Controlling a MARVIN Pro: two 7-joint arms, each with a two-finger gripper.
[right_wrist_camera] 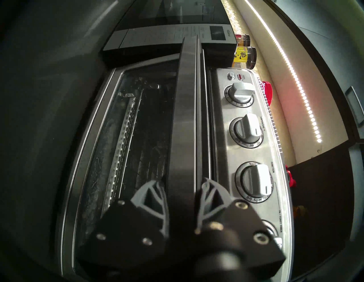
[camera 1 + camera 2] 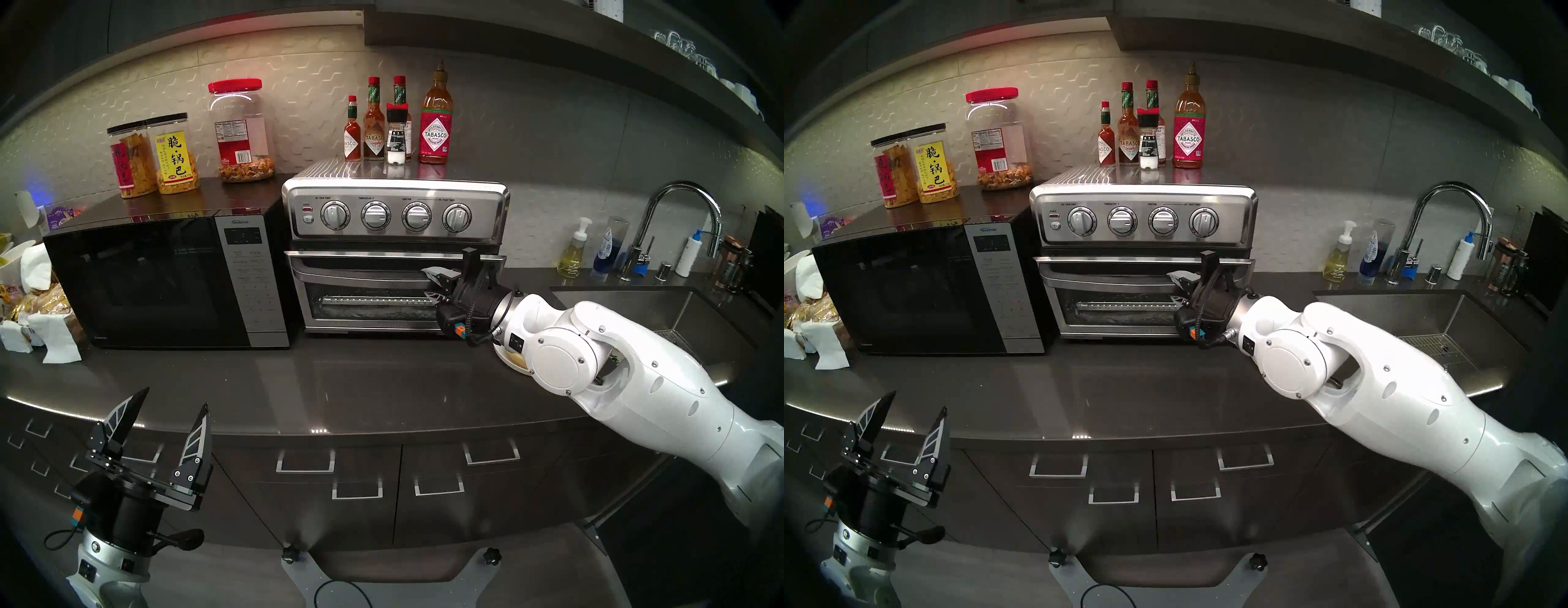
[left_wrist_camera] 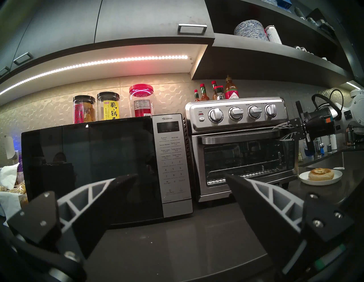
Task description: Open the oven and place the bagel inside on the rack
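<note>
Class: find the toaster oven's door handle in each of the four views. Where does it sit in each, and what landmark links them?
Head stereo left: the door handle is a horizontal bar near the centre.
Head stereo right: the same bar, slightly left of centre.
Left wrist: right of centre, at mid-height.
Right wrist: it runs vertically up the middle, with the right gripper clamped on it.
Shared landmark: the temperature knob, second of four.
</note>
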